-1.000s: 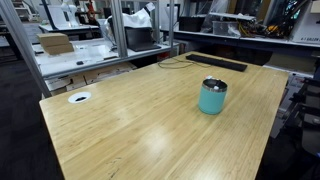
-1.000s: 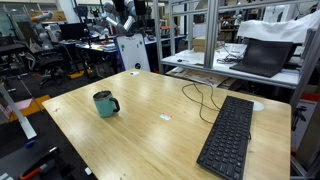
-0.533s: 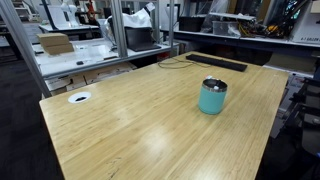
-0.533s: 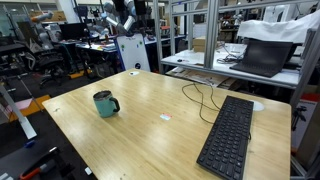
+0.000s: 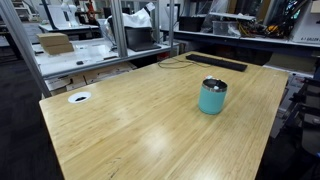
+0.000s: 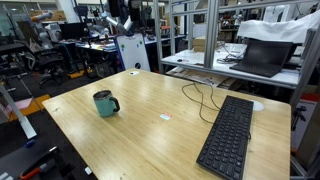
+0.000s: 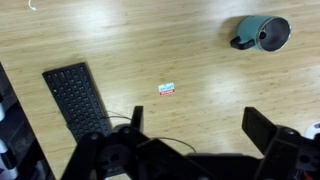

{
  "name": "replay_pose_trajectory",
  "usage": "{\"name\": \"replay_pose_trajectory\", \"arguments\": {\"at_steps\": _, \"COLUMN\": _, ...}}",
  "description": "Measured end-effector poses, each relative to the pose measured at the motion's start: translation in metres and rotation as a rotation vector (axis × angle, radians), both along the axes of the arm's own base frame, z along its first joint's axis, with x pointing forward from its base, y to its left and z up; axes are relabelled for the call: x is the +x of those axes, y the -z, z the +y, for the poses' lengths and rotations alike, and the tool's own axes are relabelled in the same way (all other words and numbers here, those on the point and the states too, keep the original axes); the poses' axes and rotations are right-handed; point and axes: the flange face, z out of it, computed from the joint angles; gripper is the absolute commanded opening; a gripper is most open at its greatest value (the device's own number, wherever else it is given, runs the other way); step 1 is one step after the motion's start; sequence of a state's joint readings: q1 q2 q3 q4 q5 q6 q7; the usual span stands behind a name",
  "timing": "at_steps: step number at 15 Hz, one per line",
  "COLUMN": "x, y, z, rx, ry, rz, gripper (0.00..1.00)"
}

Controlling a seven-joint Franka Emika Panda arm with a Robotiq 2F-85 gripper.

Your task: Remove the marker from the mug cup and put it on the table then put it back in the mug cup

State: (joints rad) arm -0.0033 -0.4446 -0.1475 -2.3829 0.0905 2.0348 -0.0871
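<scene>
The teal-blue mug cup (image 5: 212,96) stands upright on the light-wood table (image 5: 140,130); it also shows in an exterior view (image 6: 104,103) and at the top right of the wrist view (image 7: 265,33). The marker's end shows inside the cup. My gripper (image 7: 199,125) is open and empty, high above the table, well away from the cup. Its two dark fingers (image 7: 262,125) frame bare wood.
A black keyboard (image 6: 228,135) lies on the table with a cable (image 6: 200,95) beside it. A small white-and-red sticker (image 7: 167,89) lies mid-table. A white grommet (image 5: 79,97) sits near one corner. Metal-framed benches (image 5: 80,50) stand beyond the table's edges.
</scene>
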Motion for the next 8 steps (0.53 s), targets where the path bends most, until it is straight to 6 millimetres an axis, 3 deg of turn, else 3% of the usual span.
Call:
{"name": "replay_pose_trajectory", "arguments": {"at_steps": 2, "x": 0.01, "y": 0.016, "z": 0.044, "rx": -0.017, "ry": -0.097, "rz": 0.043, "gripper": 1.0}}
{"name": "replay_pose_trajectory", "arguments": {"at_steps": 6, "x": 0.035, "y": 0.044, "z": 0.151, "rx": -0.073, "ry": -0.323, "rz": 0.109, "gripper": 1.0}}
{"name": "replay_pose_trajectory", "arguments": {"at_steps": 8, "x": 0.05, "y": 0.058, "z": 0.194, "rx": -0.1, "ry": -0.422, "rz": 0.134, "gripper": 1.0}}
